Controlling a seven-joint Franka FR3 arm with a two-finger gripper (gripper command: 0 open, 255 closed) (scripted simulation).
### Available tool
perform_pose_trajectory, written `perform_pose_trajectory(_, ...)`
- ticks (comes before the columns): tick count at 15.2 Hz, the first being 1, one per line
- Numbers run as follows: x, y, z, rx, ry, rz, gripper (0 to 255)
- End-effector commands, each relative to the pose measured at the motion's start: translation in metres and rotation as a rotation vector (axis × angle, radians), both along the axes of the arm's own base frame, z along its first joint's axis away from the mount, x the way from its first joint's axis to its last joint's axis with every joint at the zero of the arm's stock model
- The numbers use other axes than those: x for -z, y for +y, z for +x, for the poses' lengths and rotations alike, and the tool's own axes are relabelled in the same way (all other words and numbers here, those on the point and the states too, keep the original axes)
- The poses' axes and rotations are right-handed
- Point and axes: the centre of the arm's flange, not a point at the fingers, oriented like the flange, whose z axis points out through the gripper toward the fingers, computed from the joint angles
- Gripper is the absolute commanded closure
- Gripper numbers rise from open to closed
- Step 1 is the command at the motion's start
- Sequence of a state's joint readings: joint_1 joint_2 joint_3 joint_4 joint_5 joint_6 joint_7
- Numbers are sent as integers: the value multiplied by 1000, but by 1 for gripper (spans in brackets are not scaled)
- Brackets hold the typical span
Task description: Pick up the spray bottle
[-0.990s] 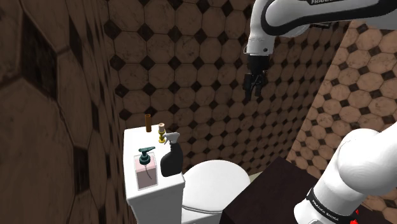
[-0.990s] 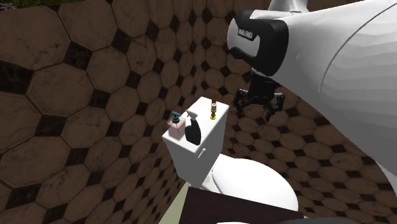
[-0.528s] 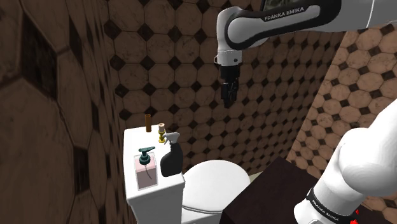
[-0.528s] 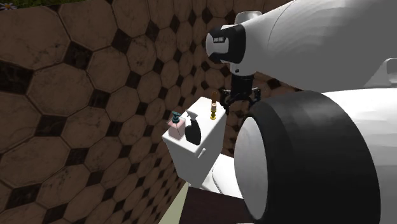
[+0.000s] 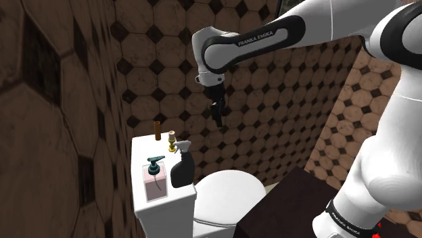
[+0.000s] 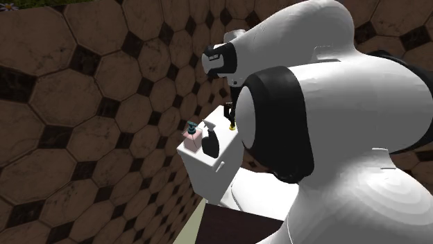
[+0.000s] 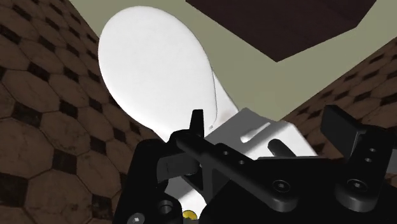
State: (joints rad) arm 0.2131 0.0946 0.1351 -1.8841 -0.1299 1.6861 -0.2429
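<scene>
One spray bottle [image 5: 181,169]: black body, pale trigger head, upright on top of a white toilet tank [image 5: 157,213], at the edge next to the bowl. In the second exterior view it stands the same way on the tank's near end.

Three other items share the tank top:
- Soap dispenser [image 5: 155,181], pink with a teal pump, just beside the bottle at its 9 o'clock in the shoulder view.
- Brown bottle [image 5: 157,130], slim, at the tank's far end, apart from the spray bottle at about its 11 o'clock.
- Gold piece [image 5: 172,140], small, beside the brown bottle at its 4 o'clock.

One gripper [image 5: 216,113]: all black, hanging in the air with its tip downward in front of the tiled wall [image 5: 67,101]. The wrist view shows the fingers [image 7: 198,124] released, standing apart with nothing clasped between them.

Bottle relative to fingers, shoulder view: at 7 o'clock, lower and well apart, with no contact.

One toilet lid [image 5: 226,196]: white, closed, at the tank's 4 o'clock in the shoulder view. In the wrist view it lies beyond the fingers, with the tank's white corner nearer them.

One stand [image 5: 284,203]: dark brown box at the lid's 3 o'clock, carrying the white arm [image 5: 379,169]. The wrist view shows pale olive floor [image 7: 286,57] between lid and stand.
</scene>
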Motion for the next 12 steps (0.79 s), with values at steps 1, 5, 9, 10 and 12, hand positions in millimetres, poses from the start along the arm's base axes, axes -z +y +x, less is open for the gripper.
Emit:
perform_pose_trajectory(1, 17, 24, 13, -70, 19, -19, 0)
perform_pose_trajectory(5, 53, 71, 31, -208, 54, -56, 0)
perform_pose_trajectory(9, 90, 119, 41, -346, 90, -93, 0)
perform_pose_trajectory(10, 100, 131, 42, -381, 99, -102, 0)
perform_pose_trajectory(12, 120, 155, 43, -450, 117, -121, 0)
